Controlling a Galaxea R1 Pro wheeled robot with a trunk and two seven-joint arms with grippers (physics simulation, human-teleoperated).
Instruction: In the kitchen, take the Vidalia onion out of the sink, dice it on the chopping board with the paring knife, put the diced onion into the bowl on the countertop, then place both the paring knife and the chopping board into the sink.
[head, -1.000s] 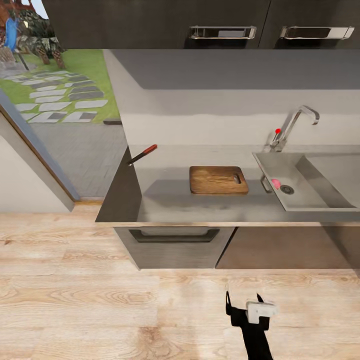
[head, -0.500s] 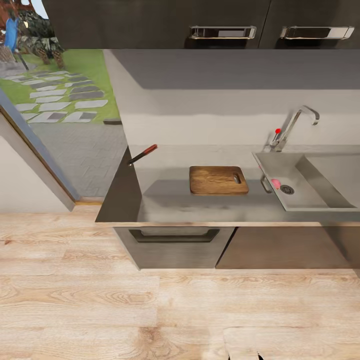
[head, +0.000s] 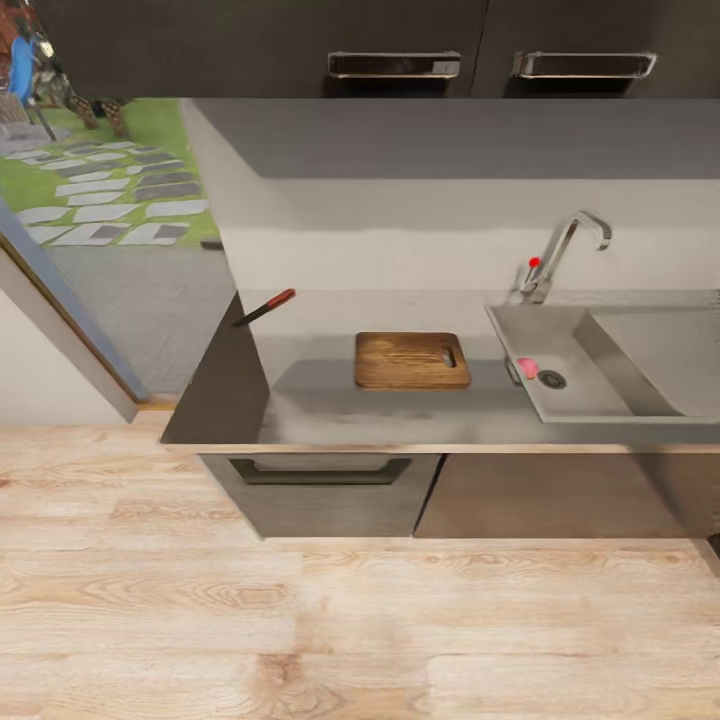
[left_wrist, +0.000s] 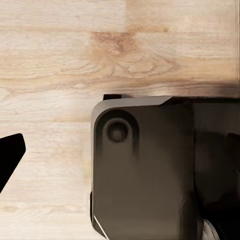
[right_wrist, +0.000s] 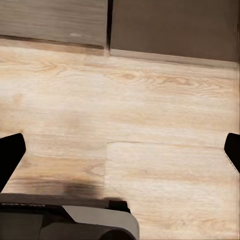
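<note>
Pink onion (head: 527, 367) sits in the sink (head: 600, 375) by the drain — I'm on approach, nothing grasped. Right hand (right_wrist: 120, 150) spread wide over the floor; left hand's state I cannot tell. Next: roll closer, reach in.

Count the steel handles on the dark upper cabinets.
2: one long steel bar handle above the brown wooden chopping board, the other steel bar handle above the angular steel tap. More may lie outside the picture.

On the glossy grey worktop (head: 330, 415) we see the brown wooden chopping board (head: 411, 360) between the red-handled paring knife (head: 264, 308) at its left and the steel sink (head: 600, 385) at its right, which holds the small pink onion (head: 527, 367).
</note>
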